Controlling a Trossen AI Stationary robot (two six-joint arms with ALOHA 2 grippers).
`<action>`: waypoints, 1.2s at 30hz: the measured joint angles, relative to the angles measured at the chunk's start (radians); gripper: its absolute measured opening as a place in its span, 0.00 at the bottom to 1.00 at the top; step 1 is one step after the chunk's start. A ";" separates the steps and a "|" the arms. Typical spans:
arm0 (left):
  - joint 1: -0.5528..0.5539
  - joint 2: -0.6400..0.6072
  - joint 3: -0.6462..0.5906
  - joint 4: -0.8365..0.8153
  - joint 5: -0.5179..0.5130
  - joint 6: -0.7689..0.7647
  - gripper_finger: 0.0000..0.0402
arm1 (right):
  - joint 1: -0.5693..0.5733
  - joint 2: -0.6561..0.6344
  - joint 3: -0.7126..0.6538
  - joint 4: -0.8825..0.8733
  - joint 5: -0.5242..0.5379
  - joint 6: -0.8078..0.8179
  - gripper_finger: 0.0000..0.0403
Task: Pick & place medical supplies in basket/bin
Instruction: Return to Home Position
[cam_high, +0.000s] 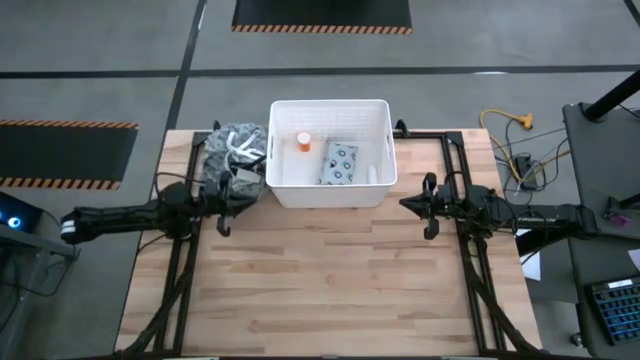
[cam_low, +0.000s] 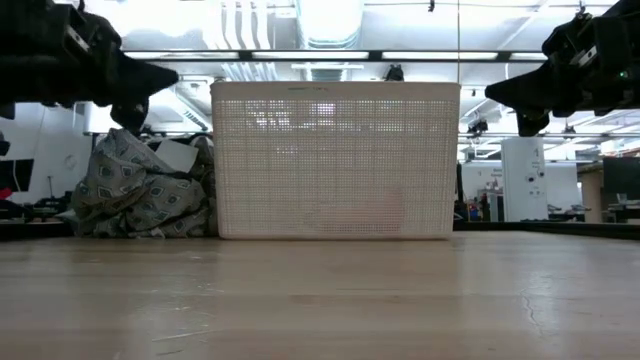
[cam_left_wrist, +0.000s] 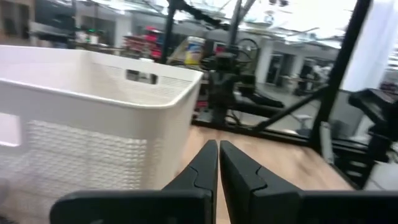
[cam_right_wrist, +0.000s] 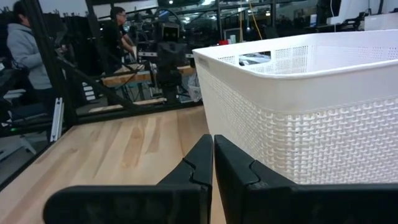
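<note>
The white ribbed tub (cam_high: 330, 152) stands at the table's far middle. Inside it lie a white-capped orange vial (cam_high: 303, 142), a pale grey-green packet with ring marks (cam_high: 339, 163) and a short white cylinder (cam_high: 372, 172). The tub (cam_low: 335, 160) fills the middle of the low view. My left gripper (cam_high: 243, 197) is shut and empty, just left of the tub's near-left corner; its fingers (cam_left_wrist: 217, 163) point past the tub wall (cam_left_wrist: 81, 130). My right gripper (cam_high: 408, 203) is shut and empty, right of the tub's near-right corner; its wrist view shows the tub wall (cam_right_wrist: 298, 112) beside it.
A grey and white heap of cloth and cords (cam_high: 233, 152) lies against the tub's left wall, also in the low view (cam_low: 145, 190). Bare wooden table (cam_high: 330, 280) stretches toward the near edge. People stand in the room beyond (cam_right_wrist: 22, 46).
</note>
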 joint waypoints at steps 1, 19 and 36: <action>0.000 -0.004 -0.003 0.000 -0.013 0.000 0.00 | 0.000 0.000 0.000 0.000 0.000 0.000 0.02; 0.000 -0.006 -0.031 -0.115 -0.044 0.307 0.00 | 0.000 0.006 0.000 -0.028 0.000 -0.003 0.02; 0.000 0.010 -0.030 -0.124 -0.043 0.263 0.00 | 0.000 0.007 0.000 -0.027 0.000 -0.045 0.02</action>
